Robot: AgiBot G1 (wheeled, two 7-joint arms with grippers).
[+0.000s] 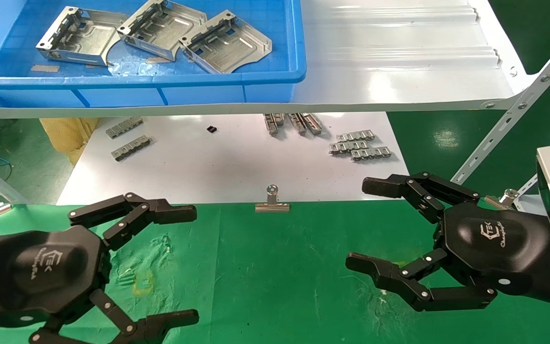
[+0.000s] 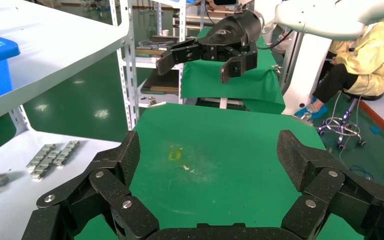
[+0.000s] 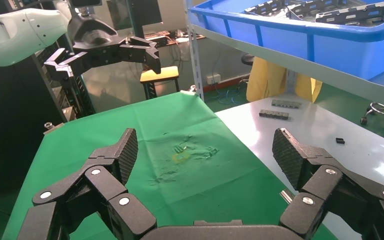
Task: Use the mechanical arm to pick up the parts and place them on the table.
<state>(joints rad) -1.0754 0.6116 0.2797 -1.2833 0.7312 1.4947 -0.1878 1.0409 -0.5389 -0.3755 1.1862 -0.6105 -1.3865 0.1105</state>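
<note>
Three shiny silver stamped parts point(image 1: 82, 36) point(image 1: 160, 26) point(image 1: 225, 43) lie side by side in a blue bin point(image 1: 136, 86) on the white shelf at the top left. The green cloth table point(image 1: 275, 272) lies below. My left gripper point(image 1: 186, 263) is open and empty over the table's left side, near a yellow square mark point(image 1: 142, 285). My right gripper point(image 1: 365, 224) is open and empty over the table's right side. In the left wrist view the table point(image 2: 215, 150) shows between the open fingers point(image 2: 125, 157). The right wrist view shows the same table point(image 3: 180, 165).
A glossy white ribbed shelf point(image 1: 399, 57) carries the bin. A white board point(image 1: 232, 157) behind the table holds small linked clips point(image 1: 358, 145) point(image 1: 129, 148) and a silver binder clip point(image 1: 272, 203) at its front edge. A perforated white strut point(image 1: 509, 119) slants at the right.
</note>
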